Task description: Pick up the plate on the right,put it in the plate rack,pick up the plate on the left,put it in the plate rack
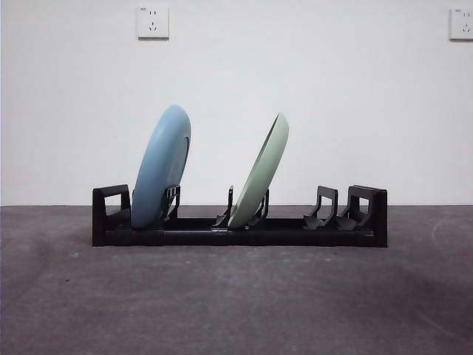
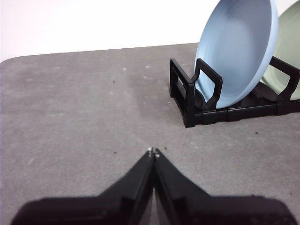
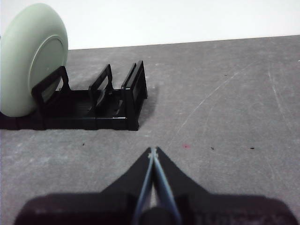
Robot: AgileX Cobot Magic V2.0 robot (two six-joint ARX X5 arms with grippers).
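Both plates are leaning in the plate rack (image 1: pixel 236 231) already. The left gripper (image 2: pixel 153 152) and right gripper (image 3: pixel 152 151) are sitting pinched closed and empty, each well short of its end of the rack

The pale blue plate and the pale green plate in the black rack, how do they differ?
The round pale blue plate stands at the end of the long black plastic plate rack, by its blocky loop; the round pale green plate stands near the middle. The blue one sits nearer upright; the green one leans further over. Both rest on edge between prongs, tilted the same way, with neither gripper touching them.
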